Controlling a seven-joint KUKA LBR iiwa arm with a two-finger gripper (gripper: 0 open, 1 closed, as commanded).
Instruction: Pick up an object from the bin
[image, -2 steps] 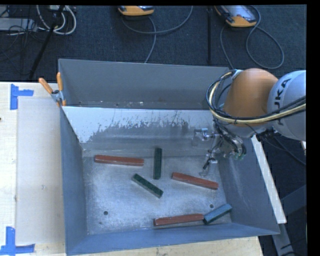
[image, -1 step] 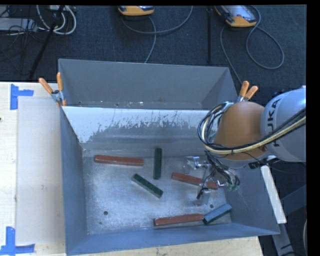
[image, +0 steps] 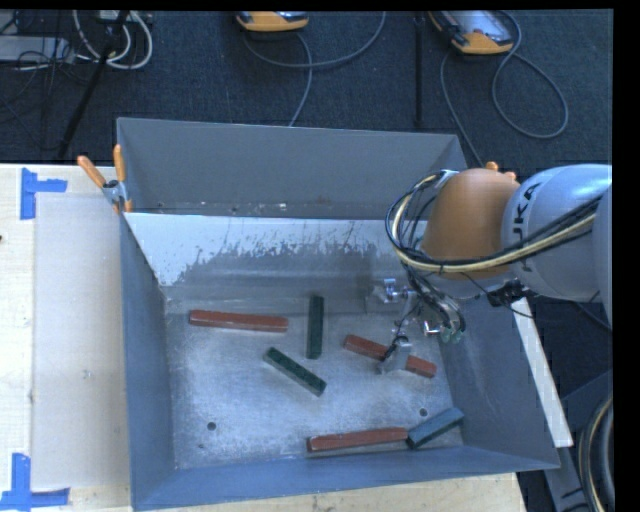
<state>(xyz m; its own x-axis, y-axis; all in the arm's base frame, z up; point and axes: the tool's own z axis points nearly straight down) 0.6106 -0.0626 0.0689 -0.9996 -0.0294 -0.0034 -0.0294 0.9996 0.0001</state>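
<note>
Holding the loose sticks in one place is the grey bin (image: 250, 200), so nothing slides away. The arm (image: 560, 235) comes in from the right of the frame and dips low. A long red-brown bar (image: 238, 321) lies at middle left, a dark green bar (image: 315, 326) near the middle. The tool (image: 390, 358) is down on a short red-brown bar (image: 420, 366) at middle right, likely to take it; I cannot tell if it is apart or together.
</note>
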